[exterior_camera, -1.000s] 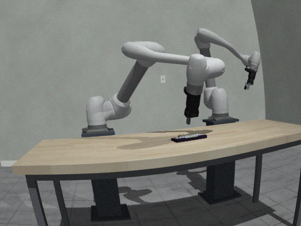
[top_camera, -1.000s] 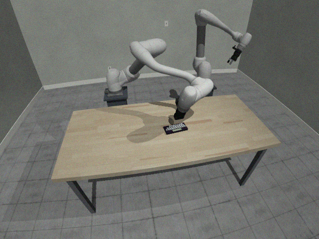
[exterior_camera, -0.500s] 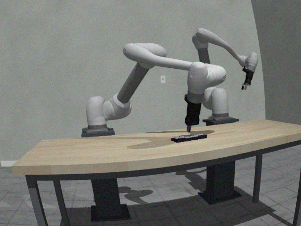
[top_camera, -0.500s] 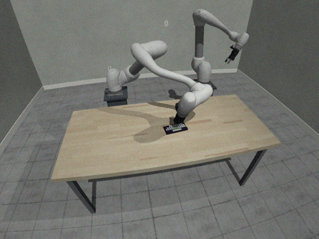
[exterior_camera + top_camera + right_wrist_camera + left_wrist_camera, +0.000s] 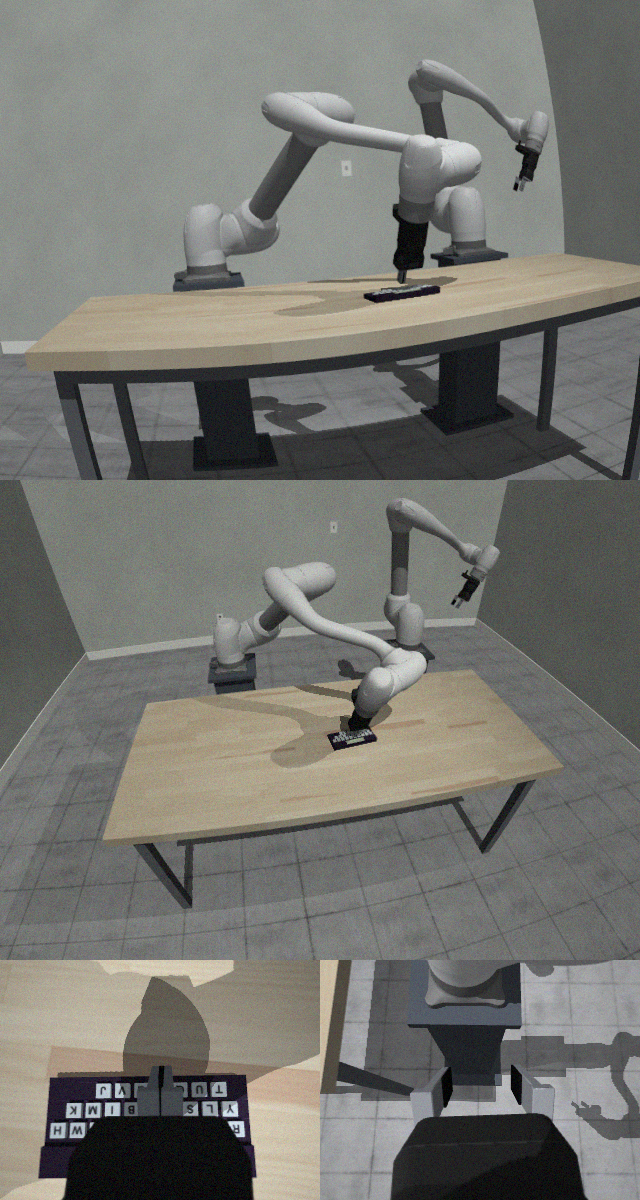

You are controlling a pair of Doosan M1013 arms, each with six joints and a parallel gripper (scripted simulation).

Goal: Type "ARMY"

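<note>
Keyboard [image 5: 355, 740] [image 5: 402, 295] [image 5: 147, 1078] on wooden table [image 5: 232, 790] [image 5: 180, 330] [image 5: 329, 1025] [image 5: 40, 1005].

Arms: glossy white, rounded joint housings, one dark grey tube segment each. Thin seam lines at joints. Right gripper [image 5: 360, 720] [image 5: 402, 276] [image 5: 161, 1076]: black body, grey fingers. Left gripper [image 5: 456, 602] [image 5: 519, 183] [image 5: 481, 1085]: black body, pale grey fingers, black pads [image 5: 447, 1087].
</note>
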